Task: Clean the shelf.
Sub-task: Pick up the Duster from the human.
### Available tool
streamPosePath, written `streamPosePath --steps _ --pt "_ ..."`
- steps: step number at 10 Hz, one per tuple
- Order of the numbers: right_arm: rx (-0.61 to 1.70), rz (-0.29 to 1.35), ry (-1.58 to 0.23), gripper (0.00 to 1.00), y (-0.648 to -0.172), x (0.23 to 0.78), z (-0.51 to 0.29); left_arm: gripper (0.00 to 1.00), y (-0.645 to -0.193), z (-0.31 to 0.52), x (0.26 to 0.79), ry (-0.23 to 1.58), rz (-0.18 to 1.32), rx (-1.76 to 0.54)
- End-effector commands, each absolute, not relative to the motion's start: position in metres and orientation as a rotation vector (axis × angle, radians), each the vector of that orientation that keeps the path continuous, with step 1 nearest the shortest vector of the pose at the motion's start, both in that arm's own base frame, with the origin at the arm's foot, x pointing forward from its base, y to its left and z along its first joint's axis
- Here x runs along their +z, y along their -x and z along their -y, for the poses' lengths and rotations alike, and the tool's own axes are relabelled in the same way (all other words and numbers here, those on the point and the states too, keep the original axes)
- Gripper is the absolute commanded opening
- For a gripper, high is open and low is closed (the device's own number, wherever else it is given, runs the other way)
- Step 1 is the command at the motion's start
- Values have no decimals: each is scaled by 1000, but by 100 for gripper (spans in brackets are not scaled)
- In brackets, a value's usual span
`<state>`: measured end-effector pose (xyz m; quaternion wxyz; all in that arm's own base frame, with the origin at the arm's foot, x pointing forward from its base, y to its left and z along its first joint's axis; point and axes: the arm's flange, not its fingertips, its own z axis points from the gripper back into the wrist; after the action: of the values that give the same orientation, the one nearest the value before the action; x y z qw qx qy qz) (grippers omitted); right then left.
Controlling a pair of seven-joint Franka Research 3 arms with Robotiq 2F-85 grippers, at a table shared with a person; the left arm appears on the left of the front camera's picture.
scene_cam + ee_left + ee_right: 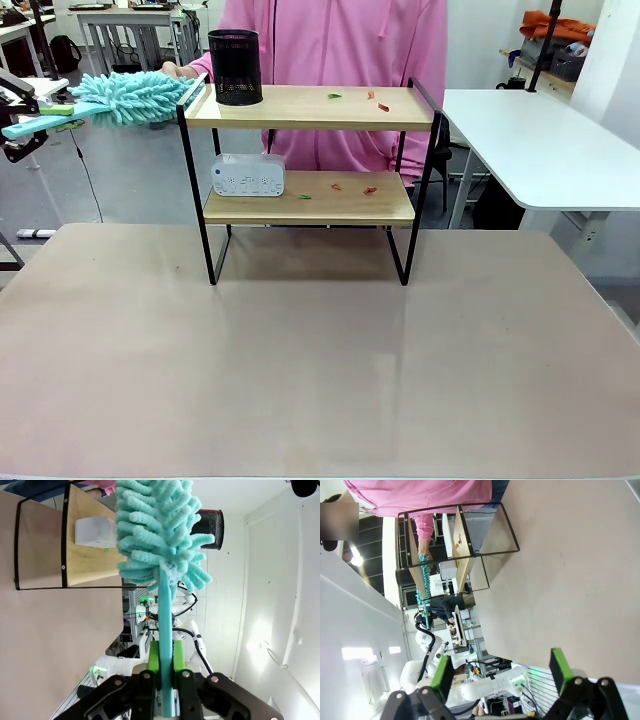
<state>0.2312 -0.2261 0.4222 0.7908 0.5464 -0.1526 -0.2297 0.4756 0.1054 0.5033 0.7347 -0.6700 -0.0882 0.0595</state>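
The shelf (310, 150) stands at the far middle of the table, a two-tier rack of light wood boards in a black frame. Small red and green scraps (352, 97) lie on the top board, and more scraps (340, 188) on the lower one. My left gripper (28, 125) is at the far left, shut on the handle of a teal fluffy duster (130, 97) whose head hangs beside the shelf's top left corner. In the left wrist view the green pads (154, 661) clamp the duster's handle (165, 625). My right gripper (501, 675) stands open above the table, holding nothing.
A black mesh cup (235, 67) stands on the top board's left end. A white box-like device (248, 174) sits on the lower board at left. A person in pink (330, 40) stands behind the shelf, one hand (178, 70) by its top left corner. A white table (540, 140) is at right.
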Motion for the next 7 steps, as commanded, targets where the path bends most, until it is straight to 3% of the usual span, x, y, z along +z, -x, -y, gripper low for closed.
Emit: streamPosePath --steps 1,4,7 --pt "-471 343 -1172 100 -229 422 225 0 -469 -104 507 1471 234 122" --pt "-471 343 -1172 100 -229 422 225 0 -425 -163 511 1363 389 69" --pt "-471 343 -1172 100 -229 422 225 0 -355 -188 456 1124 509 39"
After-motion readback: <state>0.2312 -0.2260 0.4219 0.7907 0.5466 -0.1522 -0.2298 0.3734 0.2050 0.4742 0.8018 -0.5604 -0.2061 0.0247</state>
